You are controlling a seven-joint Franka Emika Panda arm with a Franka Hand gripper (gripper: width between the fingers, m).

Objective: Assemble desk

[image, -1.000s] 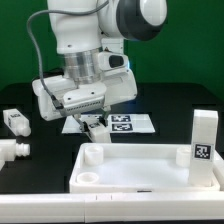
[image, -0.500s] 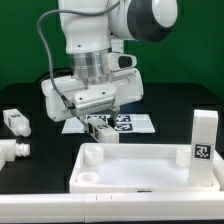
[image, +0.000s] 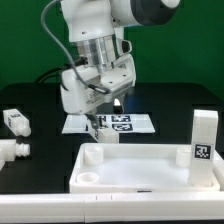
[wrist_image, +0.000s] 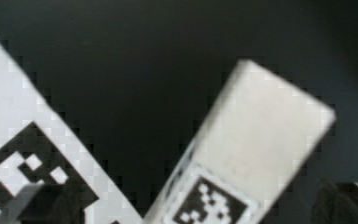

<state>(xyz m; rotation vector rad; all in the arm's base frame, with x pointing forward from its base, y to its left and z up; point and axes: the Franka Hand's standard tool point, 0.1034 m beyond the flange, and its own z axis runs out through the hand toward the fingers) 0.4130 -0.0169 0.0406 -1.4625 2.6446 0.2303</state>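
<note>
Just below the pincer (image: 100, 113), whose jaws stand wide and hold nothing, a white square-post plastic leg (wrist_image: 247, 130) lies by the marker board (wrist_image: 16, 140). It seems best to rise straight up without brushing the leg. The wide white rimmed desk top (image: 130, 150) sits apart from the pincer, toward the camera.

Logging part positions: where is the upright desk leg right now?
The upright leg stands at the exterior view's far right, at the right end of the desk top.

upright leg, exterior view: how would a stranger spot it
Find the wide white desk top in front. At its end on the exterior view's right rises a tagged square white post, the upright leg; the legs at the left lie flat.
</note>
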